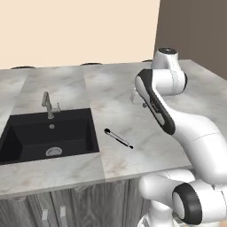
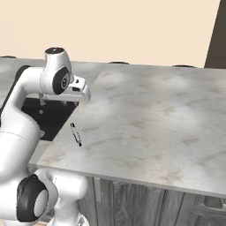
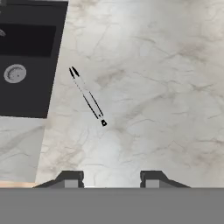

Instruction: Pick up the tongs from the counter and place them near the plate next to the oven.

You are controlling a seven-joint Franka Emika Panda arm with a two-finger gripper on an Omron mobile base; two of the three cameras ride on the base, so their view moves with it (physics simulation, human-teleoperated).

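Tongs [image 3: 87, 96]: flat on counter [image 3: 166, 87], just beside sink [image 3: 26, 65].
My pincer [image 3: 112, 178]: fingers apart, above, holding nothing.

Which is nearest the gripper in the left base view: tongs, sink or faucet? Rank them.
From the gripper:
1. Tongs, on the counter just below it, right of the sink.
2. Sink, farther left, its near edge past the tongs.
3. Faucet, behind the sink.

A plain beige wall [image 1: 75, 31] rises behind, a black sink [image 1: 46, 135] with a grey faucet [image 1: 48, 104] sits left, and dark wood cabinets [image 2: 145, 201] stand below.
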